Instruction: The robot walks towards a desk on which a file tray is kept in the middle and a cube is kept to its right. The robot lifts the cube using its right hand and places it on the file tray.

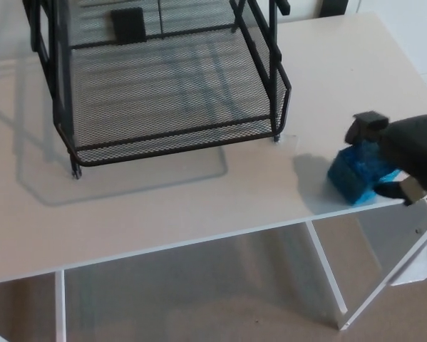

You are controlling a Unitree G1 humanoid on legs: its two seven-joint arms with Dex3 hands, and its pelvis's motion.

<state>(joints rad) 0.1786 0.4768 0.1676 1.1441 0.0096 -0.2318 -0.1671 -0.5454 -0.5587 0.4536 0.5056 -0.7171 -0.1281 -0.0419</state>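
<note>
White desk, right hand gripping blue cube

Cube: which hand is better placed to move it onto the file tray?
Right. The right hand is already closed around the blue cube at the right edge of the desk, with the file tray to its left. The left hand is not in view.

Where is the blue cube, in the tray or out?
Out: the blue cube is at the desk edge, apart from the file tray, right robot hand closed around it.
</note>
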